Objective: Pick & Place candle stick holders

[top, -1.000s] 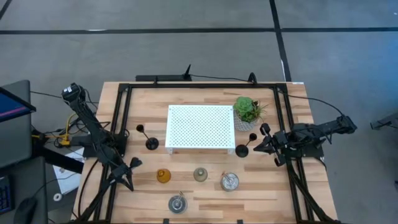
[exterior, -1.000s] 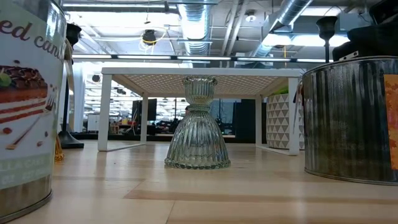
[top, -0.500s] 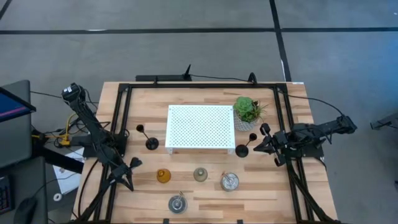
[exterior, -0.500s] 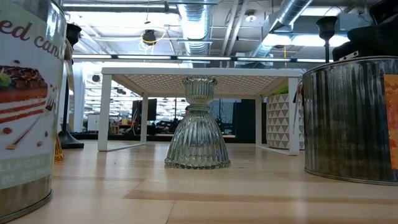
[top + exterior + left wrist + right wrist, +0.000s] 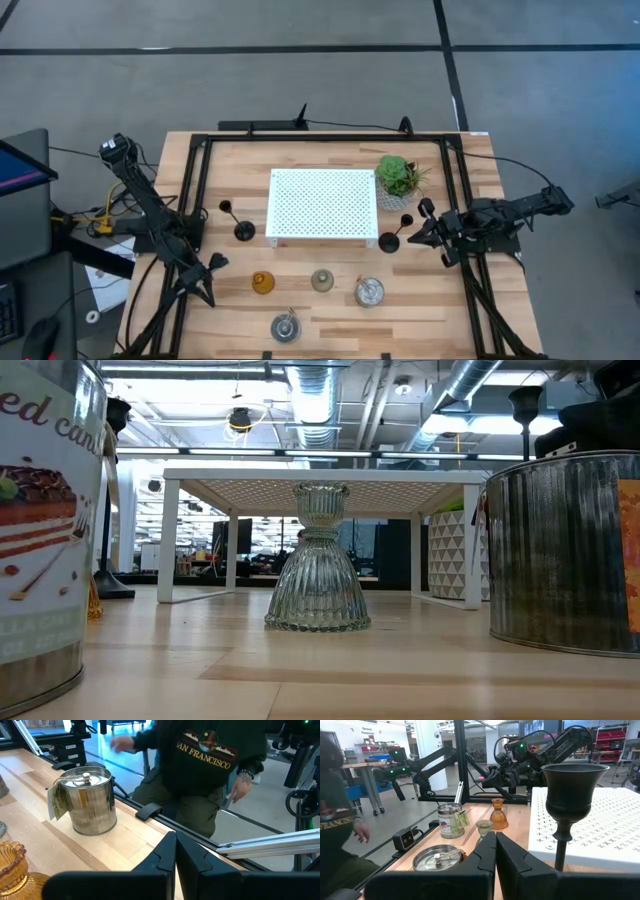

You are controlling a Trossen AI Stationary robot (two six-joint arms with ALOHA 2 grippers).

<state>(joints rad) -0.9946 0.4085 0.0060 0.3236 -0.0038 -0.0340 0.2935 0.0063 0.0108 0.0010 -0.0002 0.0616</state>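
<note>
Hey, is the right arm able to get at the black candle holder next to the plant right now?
Probably yes. The right gripper, shut, sits just beside the black candle holder, nothing between them; it would need to open first.

The white perforated tray (image 5: 322, 204) sits mid-table, with the potted plant (image 5: 398, 179) at its right. Two stemmed holders (image 5: 236, 222) stand left and right of it. Four squat holders (image 5: 322, 280) lie in front of it.
</note>
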